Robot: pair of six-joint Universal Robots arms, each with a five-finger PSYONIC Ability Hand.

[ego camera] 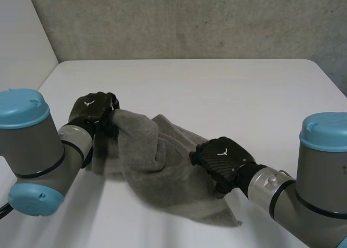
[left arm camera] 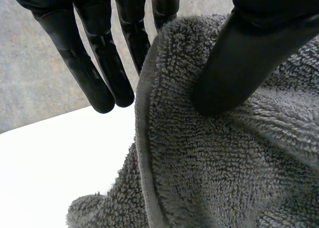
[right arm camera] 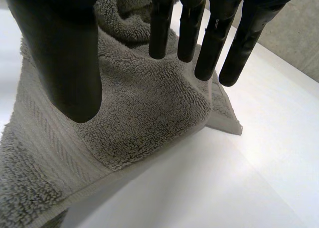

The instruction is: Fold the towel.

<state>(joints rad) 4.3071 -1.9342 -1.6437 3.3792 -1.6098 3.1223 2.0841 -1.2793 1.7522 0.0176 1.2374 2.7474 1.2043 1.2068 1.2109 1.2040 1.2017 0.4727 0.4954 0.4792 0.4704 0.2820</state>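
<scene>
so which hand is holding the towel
The left hand: its thumb pins the raised edge of the grey towel against its fingers. The right hand is open over it.

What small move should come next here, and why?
Probably close the right hand on the towel edge beneath it. The left hand pinches one end, raised, while the right hand's fingers are straight over bunched cloth; both grips seem needed to spread it.
</scene>
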